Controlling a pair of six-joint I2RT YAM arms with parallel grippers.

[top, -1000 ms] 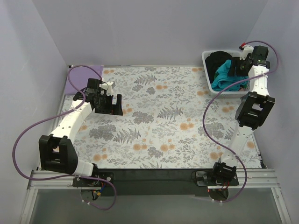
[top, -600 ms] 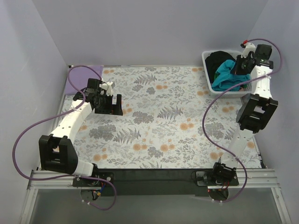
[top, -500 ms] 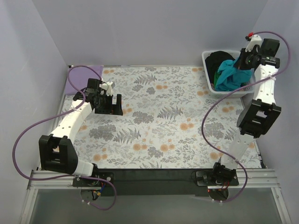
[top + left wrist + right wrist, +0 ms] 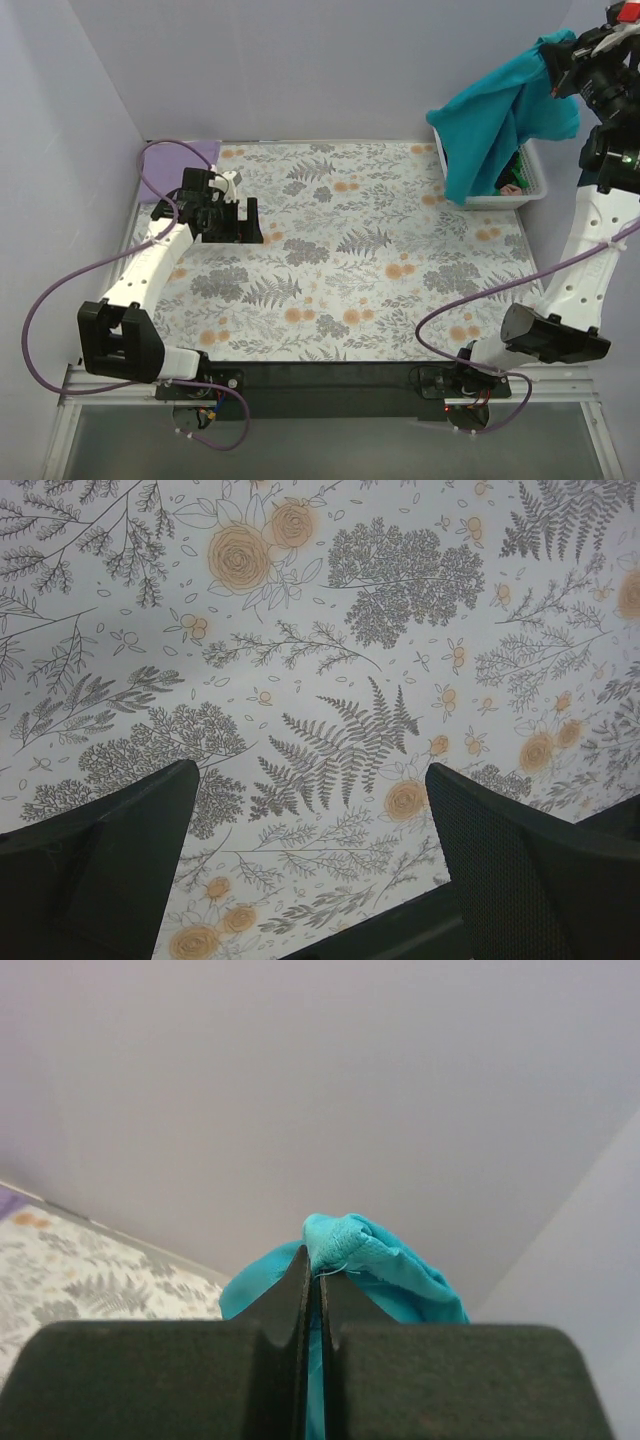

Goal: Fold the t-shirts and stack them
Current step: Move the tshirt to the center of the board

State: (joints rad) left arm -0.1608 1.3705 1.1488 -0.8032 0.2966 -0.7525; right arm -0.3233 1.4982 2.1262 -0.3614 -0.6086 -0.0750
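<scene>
The right gripper (image 4: pixel 556 72) is pinching the teal shirt (image 4: pixel 490 115) high above the basket (image 4: pixel 533 185), with the shirt hanging down and hiding most of it. The left gripper (image 4: pixel 243 220) is hovering, jaws spread, over the floral cloth (image 4: pixel 350 260) near the lavender shirt (image 4: pixel 190 153).

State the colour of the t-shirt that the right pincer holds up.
Plain teal t-shirt, shut in the right pincer, clearest in the top external view.

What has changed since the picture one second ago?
The right gripper, shut on the teal t-shirt, rose high and lifted it from the white basket; the shirt now hangs down across the basket. The left gripper stayed open above the table cloth, nearly in place. The lavender t-shirt did not move.
</scene>
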